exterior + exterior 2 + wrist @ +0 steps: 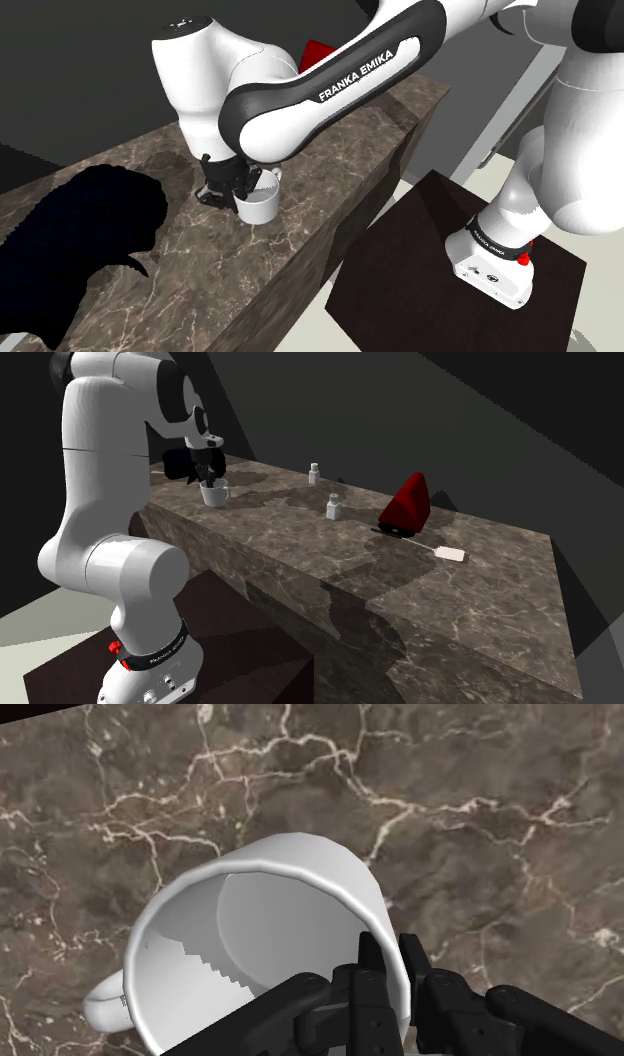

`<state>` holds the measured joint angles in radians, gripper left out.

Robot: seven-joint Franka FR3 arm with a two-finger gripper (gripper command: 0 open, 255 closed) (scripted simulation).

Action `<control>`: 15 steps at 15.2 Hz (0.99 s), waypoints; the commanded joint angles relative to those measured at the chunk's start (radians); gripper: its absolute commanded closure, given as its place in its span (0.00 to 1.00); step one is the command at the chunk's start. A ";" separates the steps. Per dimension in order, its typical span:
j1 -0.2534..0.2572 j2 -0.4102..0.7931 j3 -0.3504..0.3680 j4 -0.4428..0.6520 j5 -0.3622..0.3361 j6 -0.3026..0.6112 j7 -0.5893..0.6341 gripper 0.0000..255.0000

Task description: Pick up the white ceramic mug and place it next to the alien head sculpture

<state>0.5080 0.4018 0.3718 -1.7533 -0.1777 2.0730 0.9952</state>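
A white mug (pixel 258 203) stands upright on the brown marble counter (pixel 330 170), its handle (pixel 105 1004) pointing away from the fingers. My black gripper (pixel 238 186) comes down on its rim, shut on the mug's wall with one finger inside and one outside (pixel 386 956). In the second exterior view the mug (pixel 213 495) is at the counter's far left end, under the gripper (pixel 210 479). A large all-black shape, the alien head sculpture (pixel 75 250), lies on the counter towards the shoulder view's lower left, a short gap from the mug.
A red cone-like object (pixel 408 504), two small white bottles (pixel 314 473) (pixel 333 506) and a flat white item (pixel 450 554) sit further along the counter. The dark stand (pixel 450 265) is beside the counter's front edge.
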 commanded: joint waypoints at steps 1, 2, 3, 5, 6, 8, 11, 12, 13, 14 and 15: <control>0.000 0.002 -0.001 -0.001 -0.001 0.004 0.000 1.00; 0.000 0.002 -0.001 -0.001 -0.001 0.004 0.000 1.00; 0.000 0.002 -0.001 -0.001 -0.001 0.004 0.000 1.00; 0.000 0.002 -0.001 -0.001 -0.001 0.004 0.000 1.00; 0.000 0.002 -0.001 -0.001 -0.001 0.004 0.000 1.00; 0.000 0.002 -0.001 -0.001 -0.001 0.004 0.000 0.00; 0.000 0.002 -0.001 -0.001 -0.001 0.004 0.000 0.00; 0.000 0.002 -0.001 -0.001 -0.001 0.004 0.000 0.00; -0.001 -0.010 0.002 0.016 0.005 -0.024 -0.004 0.00; -0.002 -0.022 0.005 0.034 0.011 -0.053 -0.008 0.00; -0.002 -0.032 0.008 0.054 0.017 -0.083 -0.012 0.00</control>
<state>0.5057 0.3816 0.3765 -1.7140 -0.1667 2.0175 0.9861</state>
